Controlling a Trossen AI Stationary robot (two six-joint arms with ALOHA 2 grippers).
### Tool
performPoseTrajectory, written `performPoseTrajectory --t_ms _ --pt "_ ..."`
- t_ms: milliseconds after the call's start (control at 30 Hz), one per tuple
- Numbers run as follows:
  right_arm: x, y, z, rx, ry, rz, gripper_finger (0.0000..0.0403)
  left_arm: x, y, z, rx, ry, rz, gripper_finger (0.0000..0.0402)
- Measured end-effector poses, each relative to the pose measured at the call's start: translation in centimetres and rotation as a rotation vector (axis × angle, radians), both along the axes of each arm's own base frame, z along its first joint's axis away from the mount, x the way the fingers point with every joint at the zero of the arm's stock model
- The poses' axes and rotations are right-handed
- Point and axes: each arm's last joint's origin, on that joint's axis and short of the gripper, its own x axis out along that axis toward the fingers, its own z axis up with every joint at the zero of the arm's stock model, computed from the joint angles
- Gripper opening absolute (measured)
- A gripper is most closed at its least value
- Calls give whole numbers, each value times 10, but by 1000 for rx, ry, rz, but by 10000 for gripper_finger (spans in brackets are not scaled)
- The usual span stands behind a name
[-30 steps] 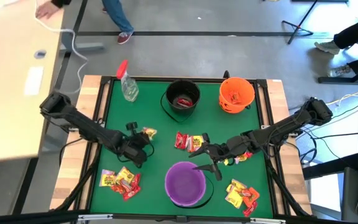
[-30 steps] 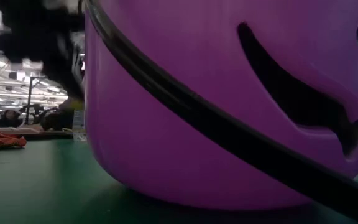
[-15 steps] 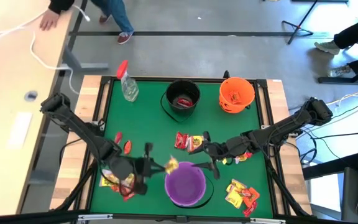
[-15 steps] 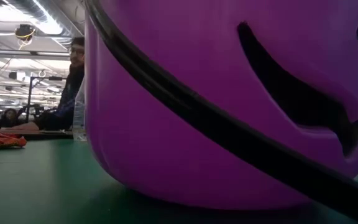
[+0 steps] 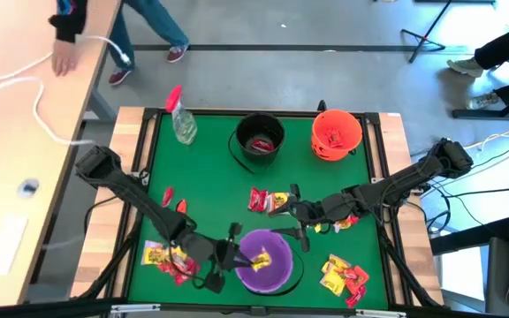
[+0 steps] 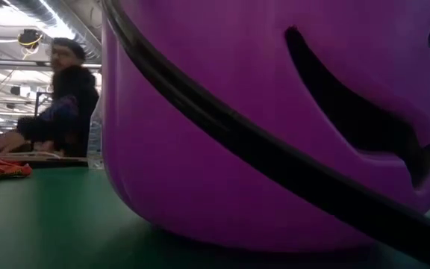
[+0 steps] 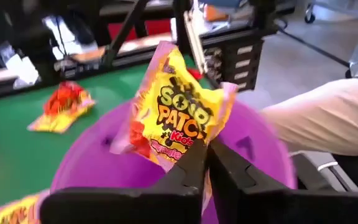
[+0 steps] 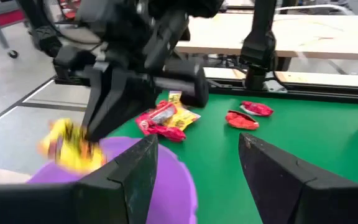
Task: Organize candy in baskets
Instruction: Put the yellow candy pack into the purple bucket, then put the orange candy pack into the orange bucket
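Left gripper [image 5: 253, 260], high view, pinches a yellow packet [image 5: 261, 261] over the purple bucket [image 5: 277, 270]; right gripper [image 5: 297, 231] waits open beside its rim. Left wrist view: packet [image 7: 173, 109] is over the opening, so a release here should drop it into the bucket.

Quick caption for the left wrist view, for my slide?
Left gripper, jaws pinched on a yellow Sour Patch Kids packet, holds it above the open purple bucket.
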Motion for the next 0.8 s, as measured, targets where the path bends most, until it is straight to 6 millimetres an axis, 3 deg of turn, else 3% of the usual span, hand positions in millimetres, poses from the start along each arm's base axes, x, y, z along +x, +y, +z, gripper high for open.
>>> performPoseTrajectory --t_ms 200,367,600,800 --pt "0 0 -1 -5 9 -5 223 2 4 -1 -3 12 18 86" --pt "-13 -6 2 -21 99 -5 223 -1 6 3 5 12 22 126" --pt "-54 -24 27 81 188 -46 223 -30 15 45 92 -64 140 127" --pt "-79 -30 32 230 336 32 223 -63 26 72 171 -79 266 126"
